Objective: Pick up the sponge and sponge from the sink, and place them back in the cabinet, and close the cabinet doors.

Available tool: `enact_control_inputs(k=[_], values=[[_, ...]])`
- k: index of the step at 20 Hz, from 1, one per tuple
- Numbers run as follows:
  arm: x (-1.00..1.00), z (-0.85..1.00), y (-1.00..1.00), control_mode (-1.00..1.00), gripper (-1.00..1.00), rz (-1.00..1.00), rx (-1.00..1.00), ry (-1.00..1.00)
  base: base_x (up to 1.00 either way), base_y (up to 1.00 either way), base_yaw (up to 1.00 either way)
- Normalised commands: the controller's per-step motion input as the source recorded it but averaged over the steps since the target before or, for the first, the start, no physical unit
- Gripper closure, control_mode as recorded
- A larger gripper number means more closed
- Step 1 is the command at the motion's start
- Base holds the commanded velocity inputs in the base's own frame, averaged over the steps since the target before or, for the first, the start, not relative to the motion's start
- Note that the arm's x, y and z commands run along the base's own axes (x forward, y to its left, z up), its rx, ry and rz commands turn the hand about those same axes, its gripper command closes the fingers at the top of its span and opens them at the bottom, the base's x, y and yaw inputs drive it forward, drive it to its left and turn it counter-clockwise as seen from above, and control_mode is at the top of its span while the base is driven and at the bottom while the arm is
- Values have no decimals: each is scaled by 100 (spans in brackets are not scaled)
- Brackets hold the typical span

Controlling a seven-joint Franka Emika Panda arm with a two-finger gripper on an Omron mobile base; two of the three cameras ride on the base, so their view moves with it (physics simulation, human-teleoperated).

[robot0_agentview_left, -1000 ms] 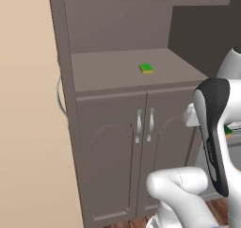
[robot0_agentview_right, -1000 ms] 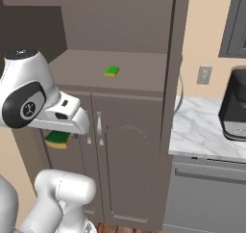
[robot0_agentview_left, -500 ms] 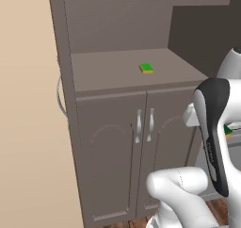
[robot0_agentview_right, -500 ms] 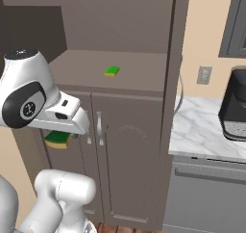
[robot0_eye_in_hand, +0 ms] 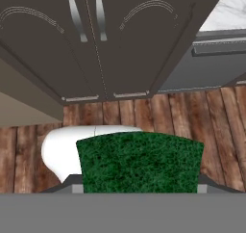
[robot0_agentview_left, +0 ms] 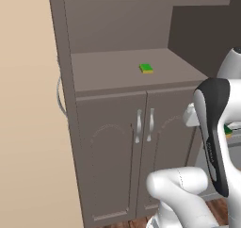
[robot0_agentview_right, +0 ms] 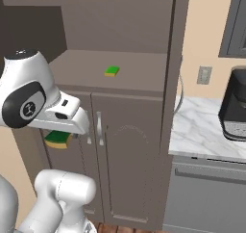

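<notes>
My gripper [robot0_agentview_right: 58, 136] is shut on a green-topped sponge [robot0_agentview_right: 57, 139], held low in front of the cabinet's [robot0_agentview_right: 144, 126] closed lower arched doors. In the hand view that sponge [robot0_eye_in_hand: 139, 161] spans the gap between my fingertips, with the wooden floor beneath it. From the left base view a sliver of it [robot0_agentview_left: 228, 129] peeks out behind the arm. Another sponge [robot0_agentview_left: 146, 68] [robot0_agentview_right: 112, 71] lies flat on the cabinet's open middle shelf [robot0_agentview_left: 117, 71]. One of the upper cabinet doors [robot0_agentview_right: 29, 30] stands swung open beside the shelf. The sink is out of view.
Right of the cabinet runs a white marble counter [robot0_agentview_right: 206, 131] carrying a black coffee machine [robot0_agentview_right: 235, 110], with a grey appliance front [robot0_agentview_right: 206, 198] below. Silver handles [robot0_agentview_left: 145, 124] sit on the lower doors. A beige wall [robot0_agentview_left: 28, 128] borders the cabinet's left side.
</notes>
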Motion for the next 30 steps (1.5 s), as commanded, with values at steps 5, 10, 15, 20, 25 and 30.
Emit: enact_control_inputs(k=[5,10,15,20,25,30], values=[[1,0,0,-100,100,0,0,0,0,0,0],[11,8,0,-100,100,0,0,-2,0,0,0],[6,15,0,-100,100,0,0,-7,0,0,0],[13,17,0,-100,100,0,0,-8,0,0,0],[34,13,0,-100,100,0,0,-7,0,0,0],[38,6,0,-100,100,0,0,-10,0,0,0]])
